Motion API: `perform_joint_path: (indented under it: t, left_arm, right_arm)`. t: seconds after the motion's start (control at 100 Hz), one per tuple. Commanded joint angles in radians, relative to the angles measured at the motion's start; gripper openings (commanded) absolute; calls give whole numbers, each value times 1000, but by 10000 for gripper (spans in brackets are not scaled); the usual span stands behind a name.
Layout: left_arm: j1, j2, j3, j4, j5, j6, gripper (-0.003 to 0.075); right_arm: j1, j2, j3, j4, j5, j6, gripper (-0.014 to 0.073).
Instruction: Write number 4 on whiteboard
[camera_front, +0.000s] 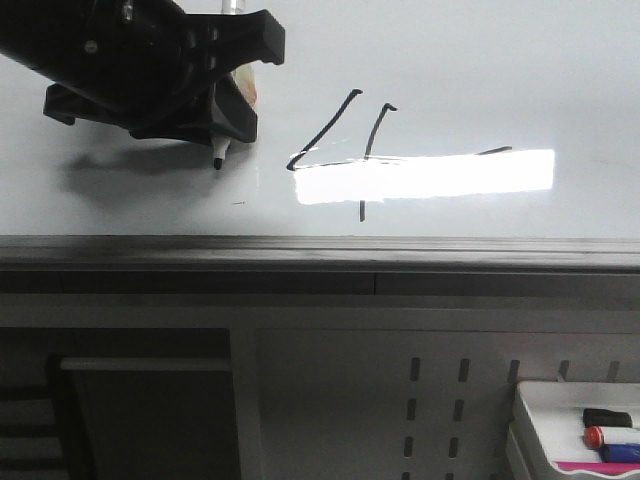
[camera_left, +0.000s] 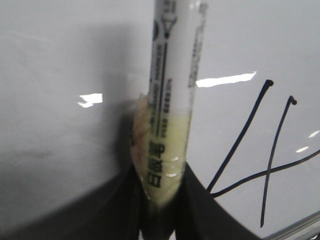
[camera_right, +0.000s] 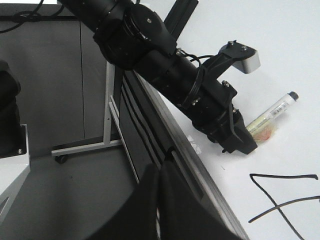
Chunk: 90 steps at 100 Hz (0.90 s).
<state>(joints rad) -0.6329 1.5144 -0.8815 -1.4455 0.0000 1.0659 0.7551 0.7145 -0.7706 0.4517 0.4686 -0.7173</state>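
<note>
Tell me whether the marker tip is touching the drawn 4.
Apart. The front view shows the marker tip well left of the number 4, with bare whiteboard between them.

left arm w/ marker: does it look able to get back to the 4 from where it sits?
Probably yes. The left gripper holds the marker just beside the number 4, and the whiteboard between tip and strokes is bare, with nothing in the way.

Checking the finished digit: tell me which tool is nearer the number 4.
Left. The left tool, gripping the marker, sits on the whiteboard just beside the number 4. The right tool hangs off the board's edge.
</note>
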Motion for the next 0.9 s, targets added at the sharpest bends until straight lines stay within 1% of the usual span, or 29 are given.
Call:
perform_joint_path:
  t: [0.0, 0.15, 0.28, 0.54, 0.72, 0.8, 0.89]
  left_arm:
    - [5, 12, -19, -8, -67, -9, -20]
    - [5, 33, -19, -9, -69, -9, -20]
    - [5, 44, -19, -9, -111, -9, -20]
    - [5, 45, -19, -9, -144, -9, -20]
    - [5, 45, -19, -9, -143, -9, -15]
    - [5, 45, -19, -9, -143, -9, 21]
    - [5, 45, -19, -12, -144, -9, 92]
  right_arm:
    - [-6, -4, -35, 17, -57, 0, -64]
    - [-6, -4, -35, 17, -56, 0, -64]
    - [-6, -4, -35, 17, -56, 0, -64]
    - [-6, -4, -35, 24, -56, 2, -64]
    - [-6, -4, -35, 31, -56, 2, -64]
    - [-6, -4, -35, 35, -56, 2, -64]
    - [-6, -4, -35, 43, -56, 2, -64]
